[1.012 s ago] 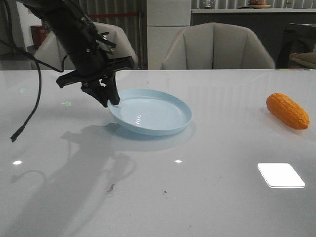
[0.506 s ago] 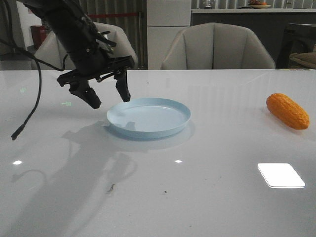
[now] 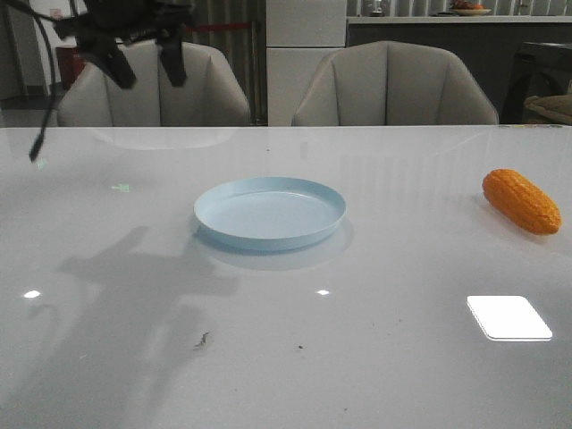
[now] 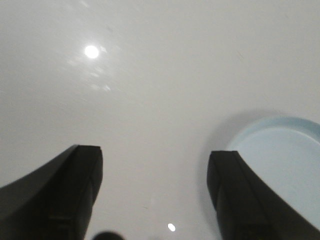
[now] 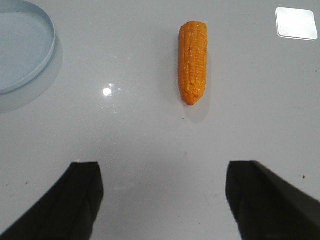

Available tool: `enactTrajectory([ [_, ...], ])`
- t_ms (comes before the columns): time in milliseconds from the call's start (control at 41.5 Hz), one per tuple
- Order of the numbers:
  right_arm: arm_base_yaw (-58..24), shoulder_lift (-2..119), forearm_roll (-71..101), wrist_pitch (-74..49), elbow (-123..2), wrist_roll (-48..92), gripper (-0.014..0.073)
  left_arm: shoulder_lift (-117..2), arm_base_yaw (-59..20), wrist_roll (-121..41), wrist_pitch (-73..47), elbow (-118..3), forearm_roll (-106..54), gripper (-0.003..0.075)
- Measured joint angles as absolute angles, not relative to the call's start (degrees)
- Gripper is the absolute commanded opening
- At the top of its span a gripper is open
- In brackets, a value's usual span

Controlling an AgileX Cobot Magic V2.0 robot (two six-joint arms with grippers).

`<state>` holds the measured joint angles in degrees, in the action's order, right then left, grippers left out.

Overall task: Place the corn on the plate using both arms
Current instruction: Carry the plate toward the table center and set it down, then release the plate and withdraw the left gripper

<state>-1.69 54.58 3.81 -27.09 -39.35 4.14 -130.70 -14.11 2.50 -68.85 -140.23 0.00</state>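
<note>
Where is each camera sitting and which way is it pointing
Front view: behind the table, facing forward over it; sees the plate, the corn, and the raised left tool.
Left wrist view: on the left arm, looking down at the table; its open fingers and the plate's edge show.
Right wrist view: on the right arm, looking down at the corn; the open right tool shows.
All three views share the plate; front and right wrist share the corn.

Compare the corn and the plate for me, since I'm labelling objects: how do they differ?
The corn is orange, oblong and bumpy; the plate is pale blue, round, smooth and shallow. The corn lies at the table's right side; the plate sits near the middle. The plate is wider. Both rest on the white table, untouched by any gripper.
</note>
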Motion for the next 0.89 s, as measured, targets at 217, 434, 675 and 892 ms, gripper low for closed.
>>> enactTrajectory([
  [217,-1.7,54.6,3.8,-27.1,-39.3,4.1,0.0612,-123.7,-11.5,1.2,-68.9,-143.2,4.1,0.0494],
  [434,-1.7,54.6,3.8,-27.1,-39.3,4.1,0.0612,-120.2,-11.1,0.0,-68.9,-143.4,4.1,0.0494],
  [675,-1.7,54.6,3.8,-27.2,-39.3,4.1,0.0612,-116.8,-10.3,0.0,-68.5,-143.4,8.0,0.0494],
  [892,-1.7,54.6,3.8,-27.2,-39.3,4.1,0.0612,-110.4,-8.6,0.0,-68.6,-143.4,10.0,0.0488],
])
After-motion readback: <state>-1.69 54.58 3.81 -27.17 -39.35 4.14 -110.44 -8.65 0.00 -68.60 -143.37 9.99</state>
